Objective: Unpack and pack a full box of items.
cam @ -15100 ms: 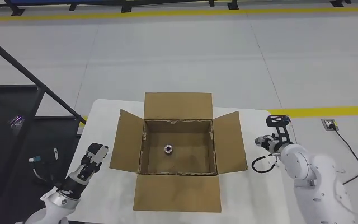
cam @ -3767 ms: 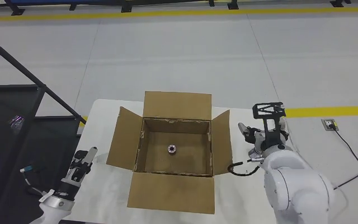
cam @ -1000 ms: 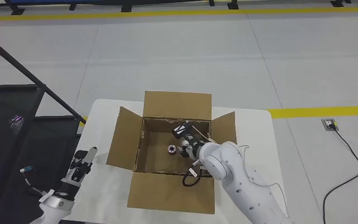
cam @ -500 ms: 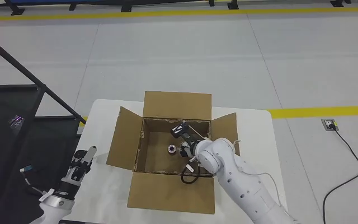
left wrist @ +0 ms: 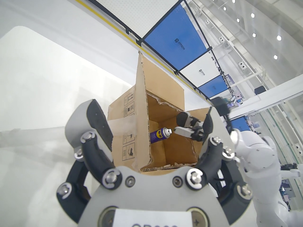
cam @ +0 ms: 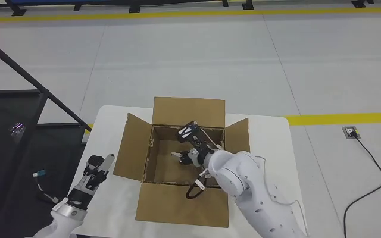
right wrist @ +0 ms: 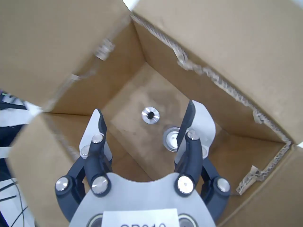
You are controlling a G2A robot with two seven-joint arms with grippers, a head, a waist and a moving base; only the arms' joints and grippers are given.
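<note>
Here's the cardboard box, planted in the middle of the white surface with all four flaps thrown open. Look inside it and there's a blue spray can with a pale cap. From the right wrist, the floor of the box shows a silvery round piece with a dark centre. Just beside that is a pale round top, half hidden behind a finger, and I can't tell whether it's the can's cap. The right tool is down in the mouth of the box, above its floor, jaws spread wide and gripping nothing. The silvery piece lies under the gap between its fingers. Out past the box's left flap, the left tool hangs over the surface, clear of the cardboard. It is released wide and empty, and it faces the box.
</note>
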